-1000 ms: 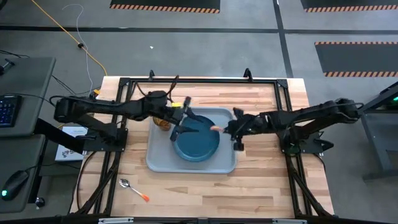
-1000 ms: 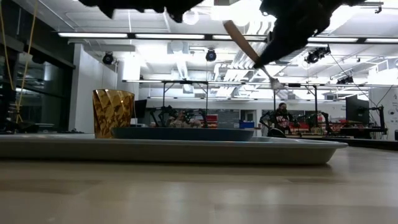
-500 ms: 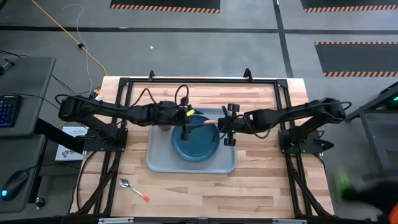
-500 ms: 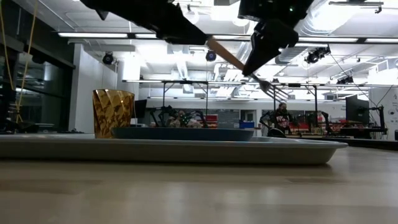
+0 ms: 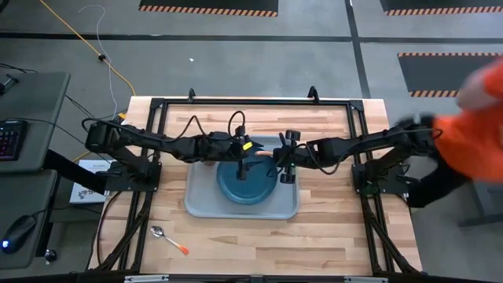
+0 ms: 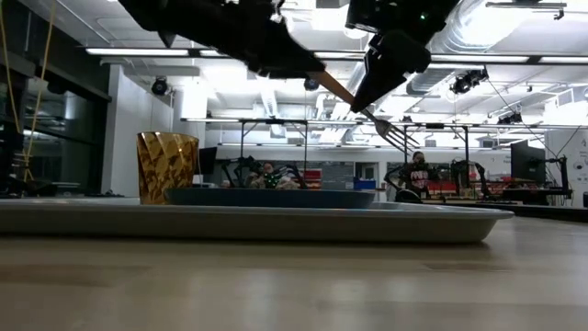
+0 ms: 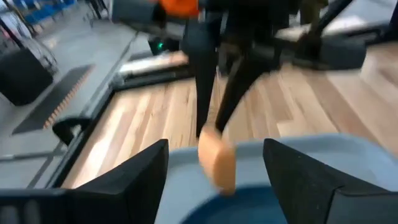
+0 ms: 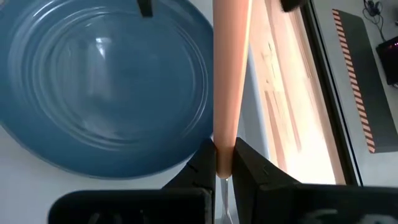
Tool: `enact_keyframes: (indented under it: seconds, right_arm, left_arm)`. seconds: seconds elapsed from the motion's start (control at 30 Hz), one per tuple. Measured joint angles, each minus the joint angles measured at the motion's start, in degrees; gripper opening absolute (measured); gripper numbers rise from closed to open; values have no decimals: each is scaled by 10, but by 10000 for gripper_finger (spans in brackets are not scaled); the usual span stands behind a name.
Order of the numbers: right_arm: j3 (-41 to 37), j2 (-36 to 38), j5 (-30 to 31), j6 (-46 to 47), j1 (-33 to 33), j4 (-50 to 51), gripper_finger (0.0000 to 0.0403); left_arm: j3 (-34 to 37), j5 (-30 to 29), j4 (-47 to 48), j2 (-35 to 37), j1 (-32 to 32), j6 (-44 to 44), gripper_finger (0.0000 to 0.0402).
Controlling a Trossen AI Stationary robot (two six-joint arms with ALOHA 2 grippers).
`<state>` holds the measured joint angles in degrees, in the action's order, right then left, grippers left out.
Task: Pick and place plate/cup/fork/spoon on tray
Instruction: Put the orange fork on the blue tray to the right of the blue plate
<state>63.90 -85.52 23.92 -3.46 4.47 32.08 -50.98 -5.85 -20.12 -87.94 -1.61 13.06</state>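
Observation:
The dark blue plate [image 5: 250,185] lies on the grey-blue tray [image 5: 203,206]. The amber cup [image 6: 167,166] stands on the tray's left part, under my left arm. My right gripper [image 8: 224,163] is shut on the fork [image 6: 360,103] above the plate's far right rim. The fork's orange handle points toward my left gripper [image 7: 217,180], which is open. The handle's free end [image 7: 217,159] shows between the left fingers, and I cannot tell whether it touches them. The spoon [image 5: 169,239] lies on the table near the front left. My right gripper pinches the fork's orange handle [image 8: 224,146] between its two fingers, close to the silver tined head. The fingers lie across the handle. The fork is lifted clear above the tray, slanting, with the tines [image 6: 397,134] lower and the handle's free end higher, toward my left gripper.
A person in orange [image 5: 471,118] moves at the table's right edge. Bare wood lies in front of the tray and to its right [image 5: 330,212].
My right gripper has carried the fork toward the table's left and turned, so the handle now points at my left gripper. My left gripper has gone right, over the plate, up to the handle's free end. A person has come in at the right.

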Motion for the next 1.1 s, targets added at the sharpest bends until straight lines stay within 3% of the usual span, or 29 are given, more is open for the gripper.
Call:
enact_keyframes:
  seconds: [0.23, 0.63, 0.87, 1.1]
  right_arm:
    - [0, 0, -4, 0, -9, 0, 7]
    - [0, 0, -24, 3, -11, -1, 7]
    - [0, 0, -25, 1, -11, -2, 18]
    - [0, 1, -23, -16, -11, -9, 64]
  left_arm:
    - [0, -2, -10, -3, 9, 0, 196]
    - [0, -27, -5, -2, 10, 11, 48]
    - [-1, -31, 5, -2, 8, 25, 44]
    - [-1, -48, 44, 17, 9, 30, 44]
